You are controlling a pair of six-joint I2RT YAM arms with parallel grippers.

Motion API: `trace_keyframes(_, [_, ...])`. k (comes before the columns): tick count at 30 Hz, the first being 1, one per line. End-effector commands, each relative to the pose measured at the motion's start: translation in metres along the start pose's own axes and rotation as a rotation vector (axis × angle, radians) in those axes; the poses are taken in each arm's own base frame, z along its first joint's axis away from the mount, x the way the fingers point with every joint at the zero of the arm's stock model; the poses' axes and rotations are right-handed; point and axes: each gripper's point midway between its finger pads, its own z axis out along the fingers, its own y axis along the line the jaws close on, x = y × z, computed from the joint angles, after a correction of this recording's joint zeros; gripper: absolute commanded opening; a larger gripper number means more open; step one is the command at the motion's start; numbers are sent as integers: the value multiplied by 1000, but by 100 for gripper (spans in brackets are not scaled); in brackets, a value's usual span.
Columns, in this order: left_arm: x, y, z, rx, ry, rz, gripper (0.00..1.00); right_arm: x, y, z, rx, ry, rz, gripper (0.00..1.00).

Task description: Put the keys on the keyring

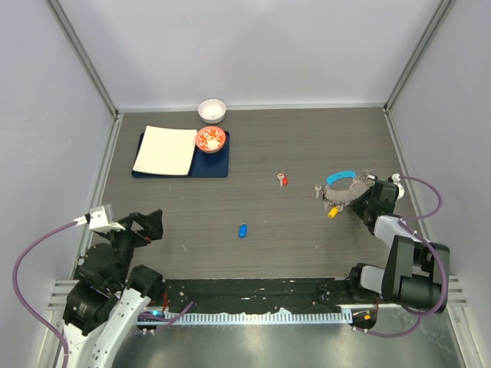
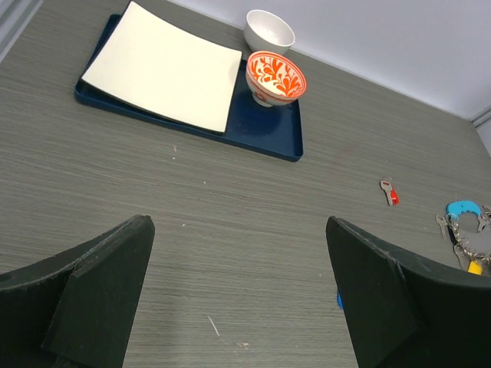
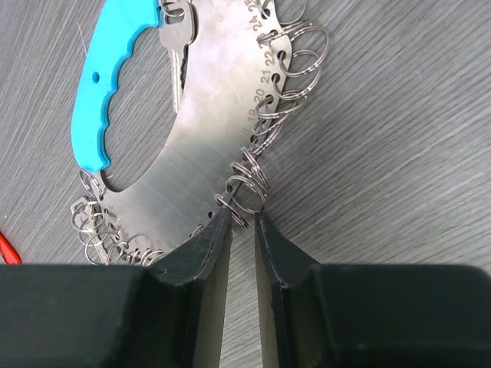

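The keyring (image 1: 344, 186) lies at the right of the table: a curved metal plate (image 3: 201, 146) with numbered holes, several small split rings, a light-blue strip (image 3: 103, 92) and a few keys. My right gripper (image 3: 244, 218) is at its edge, jaws almost shut, the near edge of one small ring (image 3: 251, 186) between the tips. It shows in the top view (image 1: 367, 192). The red key (image 1: 283, 180) and the blue key (image 1: 242, 230) lie loose mid-table. My left gripper (image 2: 238, 230) is open, empty and far left (image 1: 153, 224); the red key (image 2: 390, 193) shows ahead.
A dark blue tray (image 1: 215, 165) at the back left carries a white square plate (image 1: 166, 150) and a red-patterned bowl (image 1: 210, 139). A white bowl (image 1: 212, 110) stands behind it. Grey walls enclose the table on three sides.
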Motion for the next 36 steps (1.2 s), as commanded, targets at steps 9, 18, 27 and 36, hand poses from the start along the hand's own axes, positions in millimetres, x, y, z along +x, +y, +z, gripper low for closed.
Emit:
trace_keyframes(9, [-12,-5,-8,44,-62,-28,100,-8,9,5,-37,-7,-1,25])
trace_keyframes(18, [-13,-5,-8,45,-65,-30,100,-8,8,7,-28,0,3,21])
trace_keyframes(27, [-13,-5,-8,46,-63,-30,100,-16,12,-1,-29,3,-81,10])
trace_keyframes(36, [-13,-6,-8,54,-62,-28,100,-30,25,-12,-35,21,-122,1])
